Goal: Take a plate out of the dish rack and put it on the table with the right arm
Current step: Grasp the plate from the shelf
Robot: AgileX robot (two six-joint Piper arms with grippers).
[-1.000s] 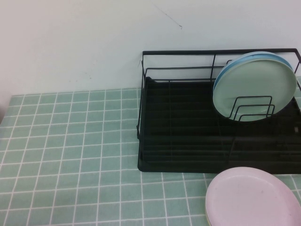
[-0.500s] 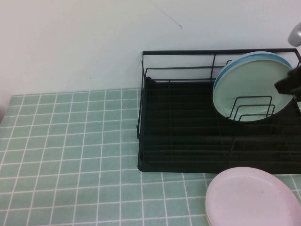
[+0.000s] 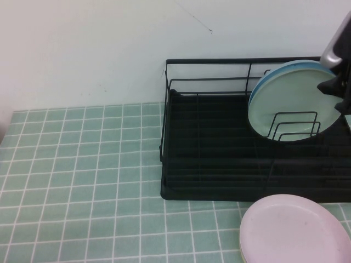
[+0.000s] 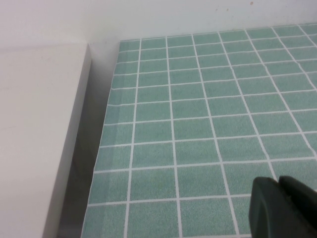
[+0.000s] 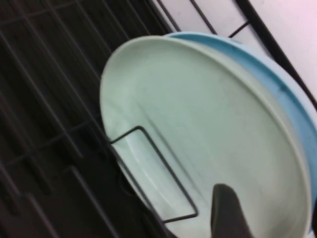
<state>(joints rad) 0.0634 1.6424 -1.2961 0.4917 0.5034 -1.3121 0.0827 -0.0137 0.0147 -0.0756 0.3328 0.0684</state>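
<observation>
Approach stage: plate not yet gripped, nothing delivered.

Your right end effector sits at the plate's right edge, over the rack; its fingers are apart. The plate stands upright in the rack's wire loops, in front of a blue plate. Grasp, lift-out and placement on the surface all remain. Your left end effector hovers low over bare tiles, apparently closed together.

A pale pink plate lies flat on the tiles; a light blue plate stands upright by the white wall.
</observation>
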